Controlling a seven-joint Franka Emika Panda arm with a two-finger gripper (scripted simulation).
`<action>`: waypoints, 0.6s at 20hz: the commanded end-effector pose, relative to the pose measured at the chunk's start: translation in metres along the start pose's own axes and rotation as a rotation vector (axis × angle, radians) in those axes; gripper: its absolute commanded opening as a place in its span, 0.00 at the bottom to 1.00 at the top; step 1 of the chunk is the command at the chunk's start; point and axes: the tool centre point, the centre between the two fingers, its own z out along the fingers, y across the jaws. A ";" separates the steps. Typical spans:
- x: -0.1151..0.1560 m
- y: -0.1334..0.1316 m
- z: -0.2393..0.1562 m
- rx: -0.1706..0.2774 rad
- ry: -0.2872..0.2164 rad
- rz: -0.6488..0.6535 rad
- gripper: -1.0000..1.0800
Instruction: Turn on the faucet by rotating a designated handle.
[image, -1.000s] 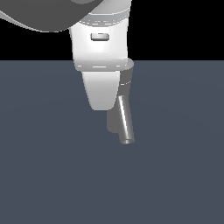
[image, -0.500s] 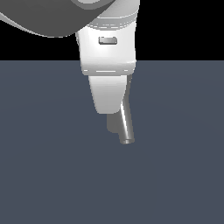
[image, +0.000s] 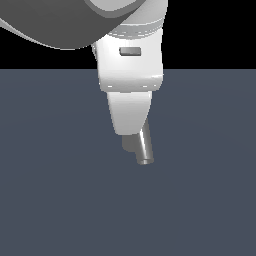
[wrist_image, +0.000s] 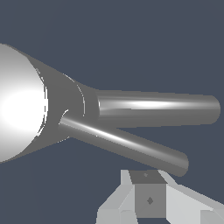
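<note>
Faucet (wrist_image: 26, 105) cap bright, seen from above in the wrist view; spout (wrist_image: 157, 107) and thinner handle (wrist_image: 127, 146) fan outward from it. Gripper (wrist_image: 151, 199) near the handle's tip, one finger (wrist_image: 148, 197) visible; grip state can't be told. Exterior view: arm (image: 131, 75) hides most of the faucet.

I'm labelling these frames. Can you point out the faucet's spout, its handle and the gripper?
spout (wrist_image: 157, 107), wrist view, middle of the thicker tube.
handle (wrist_image: 127, 146), wrist view, midway along the thin rod.
gripper (wrist_image: 150, 199), wrist view, grey fingertip pad.
</note>
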 end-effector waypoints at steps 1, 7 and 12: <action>0.002 0.000 0.000 0.000 0.000 0.000 0.00; 0.014 0.002 0.000 -0.001 0.001 0.002 0.00; 0.025 0.004 0.000 -0.003 0.002 0.003 0.00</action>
